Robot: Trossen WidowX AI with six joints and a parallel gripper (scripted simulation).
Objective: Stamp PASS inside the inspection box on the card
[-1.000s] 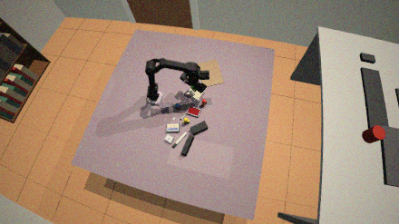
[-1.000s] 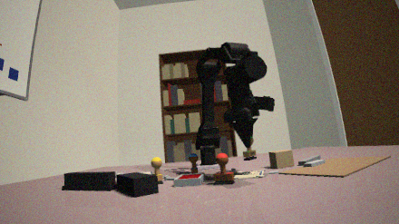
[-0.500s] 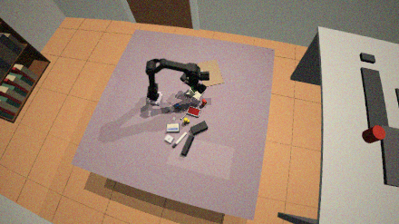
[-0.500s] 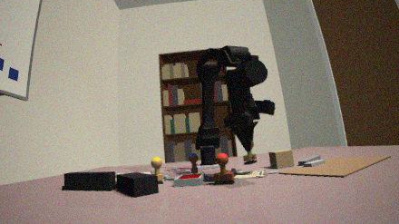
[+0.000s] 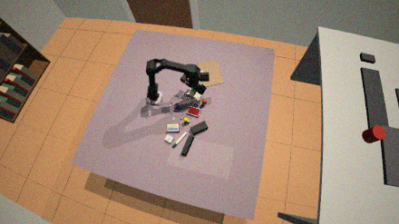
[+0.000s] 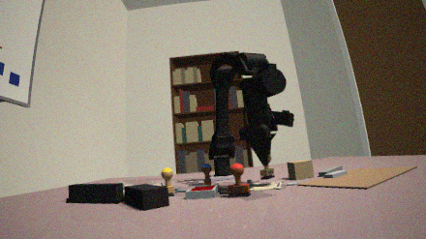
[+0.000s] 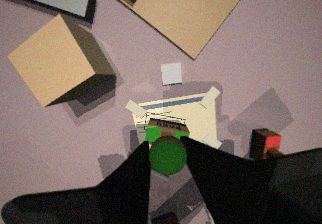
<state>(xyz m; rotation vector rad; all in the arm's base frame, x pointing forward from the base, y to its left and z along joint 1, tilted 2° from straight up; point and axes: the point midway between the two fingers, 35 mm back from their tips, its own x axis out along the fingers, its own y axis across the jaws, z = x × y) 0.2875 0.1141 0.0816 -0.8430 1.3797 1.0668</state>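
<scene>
My gripper [image 6: 267,164] [image 7: 164,143] is shut on the green-knobbed stamp [image 6: 266,172] [image 7: 168,158], holding it upright low over the cream card. A small gap seems to show beneath it in the exterior view. The card [image 5: 197,95] [image 6: 274,185] [image 7: 203,119] lies flat with pale tape on its corners. The stamp's base hides part of the card and its printed lines; no print can be made out. The red ink pad [image 5: 194,112] [image 6: 201,193] lies in a pale tray nearer the front. The stamp's underside is hidden.
A red-knobbed stamp [image 5: 204,102] [image 6: 237,180] [image 7: 273,141] stands beside the card. Blue [image 6: 206,172] and yellow [image 5: 186,121] [image 6: 167,180] stamps stand farther off. A wooden block [image 6: 300,170] [image 7: 53,60] and tan board [image 5: 214,70] [image 7: 185,27] lie past the card. Black blocks [image 5: 199,128] [image 6: 95,193] lie beyond the pad.
</scene>
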